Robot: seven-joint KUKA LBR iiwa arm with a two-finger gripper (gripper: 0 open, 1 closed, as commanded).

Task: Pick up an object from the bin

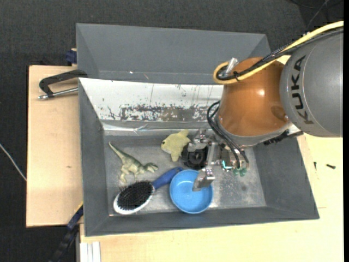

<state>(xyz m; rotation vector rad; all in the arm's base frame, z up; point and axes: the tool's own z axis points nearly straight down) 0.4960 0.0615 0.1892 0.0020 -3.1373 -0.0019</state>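
Bin [92, 146] of scuffed grey metal on light wood [163, 4]; fingers [205, 178] spread, empty, one above blue bowl [185, 200].

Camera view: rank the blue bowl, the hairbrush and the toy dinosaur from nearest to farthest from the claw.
1. Blue bowl: front of the bin, its rim right at the claw.
2. Hairbrush: front left, blue handle pointing toward the bowl.
3. Toy dinosaur: left side, behind the brush.
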